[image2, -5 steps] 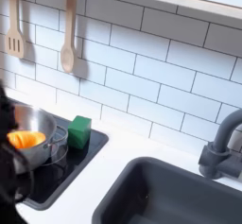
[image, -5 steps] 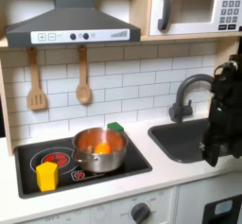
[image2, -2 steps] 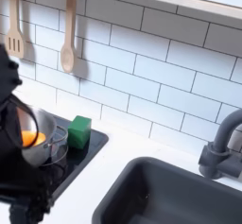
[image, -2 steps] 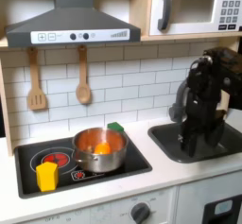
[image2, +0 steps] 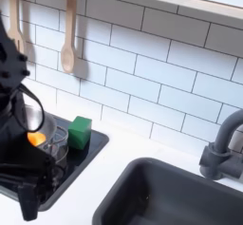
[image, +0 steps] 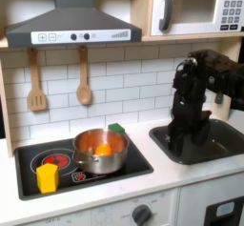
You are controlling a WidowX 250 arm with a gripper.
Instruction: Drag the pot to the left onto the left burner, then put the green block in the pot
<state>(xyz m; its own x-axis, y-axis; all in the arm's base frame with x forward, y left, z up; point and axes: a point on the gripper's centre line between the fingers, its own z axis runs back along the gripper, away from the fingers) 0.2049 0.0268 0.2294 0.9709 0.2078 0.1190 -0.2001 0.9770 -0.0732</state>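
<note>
Swung from over the sink toward the pot (image: 100, 150), arm's gripper (image: 178, 140) opening unclear; dragging not yet begun, green block (image2: 80, 132) untouched.

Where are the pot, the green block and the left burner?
pot (image: 100, 150): first exterior view, on its front wall.
green block (image2: 80, 132): second exterior view, on its front face.
left burner (image: 55, 160): first exterior view, on its red rings.

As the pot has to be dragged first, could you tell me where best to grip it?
Probably the pot rim's near-right part, from above: it stands upright and open, with the green block close behind and an orange piece inside.
</note>
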